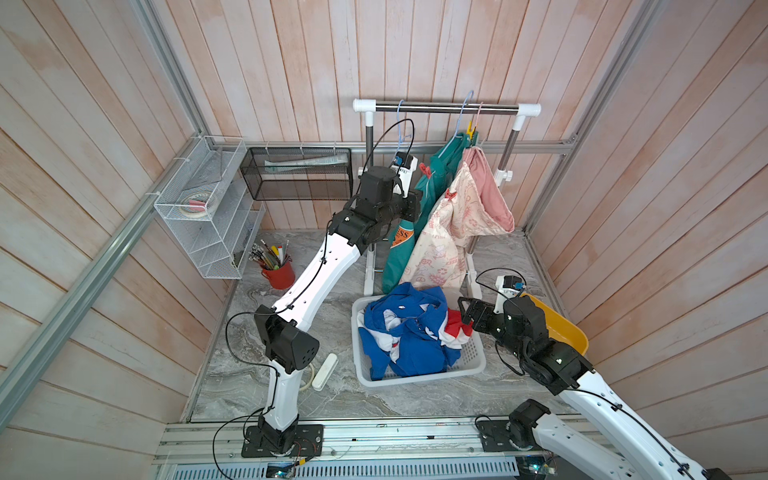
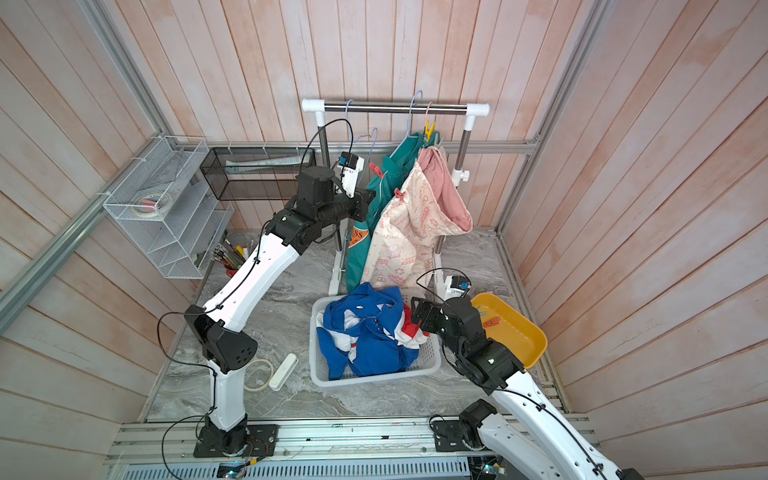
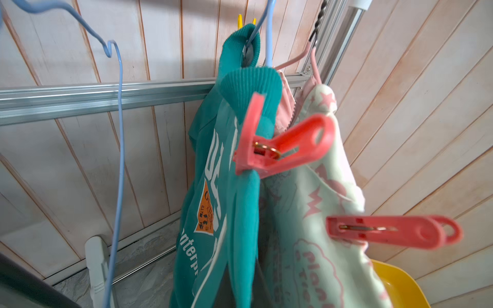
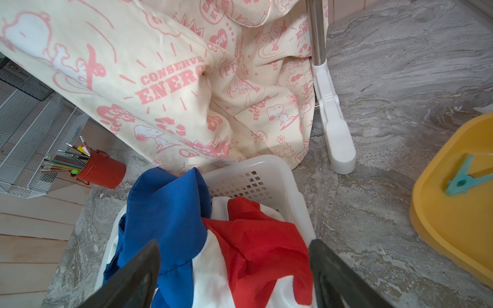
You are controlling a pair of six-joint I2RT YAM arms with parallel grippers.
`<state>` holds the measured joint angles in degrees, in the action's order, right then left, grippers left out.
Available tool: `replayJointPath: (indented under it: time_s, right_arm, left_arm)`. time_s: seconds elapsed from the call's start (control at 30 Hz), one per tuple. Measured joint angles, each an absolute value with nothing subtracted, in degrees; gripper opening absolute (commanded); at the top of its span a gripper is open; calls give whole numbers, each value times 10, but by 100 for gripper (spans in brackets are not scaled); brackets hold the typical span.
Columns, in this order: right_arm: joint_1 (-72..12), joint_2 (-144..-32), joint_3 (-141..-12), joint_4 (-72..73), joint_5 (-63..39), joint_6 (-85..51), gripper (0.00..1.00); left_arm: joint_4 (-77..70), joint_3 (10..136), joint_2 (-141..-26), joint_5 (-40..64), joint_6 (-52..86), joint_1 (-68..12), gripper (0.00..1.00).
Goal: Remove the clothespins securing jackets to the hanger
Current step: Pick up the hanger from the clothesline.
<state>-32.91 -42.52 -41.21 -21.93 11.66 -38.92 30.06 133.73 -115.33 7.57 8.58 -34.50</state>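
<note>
Clothespins (image 3: 282,149) clip the hanging teal jacket (image 3: 213,226) and cream jacket (image 3: 301,256).

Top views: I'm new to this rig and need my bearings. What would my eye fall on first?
First, the rack at the back wall, where a teal jacket and a cream pink-printed jacket hang side by side, each with a red-coral clothespin on it. Next, the blue, red and white jacket heaped in the white basket mid-floor, with the yellow tray on the right arm's side.
</note>
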Motion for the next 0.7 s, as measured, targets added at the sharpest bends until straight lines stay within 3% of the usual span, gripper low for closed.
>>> replayJointPath:
  time_s: [0.17,0.7]
  right_arm:
    - [-321,-427,-421,-220,112,-381,90]
    - [-247,-479,-484,-193,26,-340,89]
  left_arm:
    - [307,1321,-1120,60,78,-345,0]
    - [347,1136,-843,40,47,-343,0]
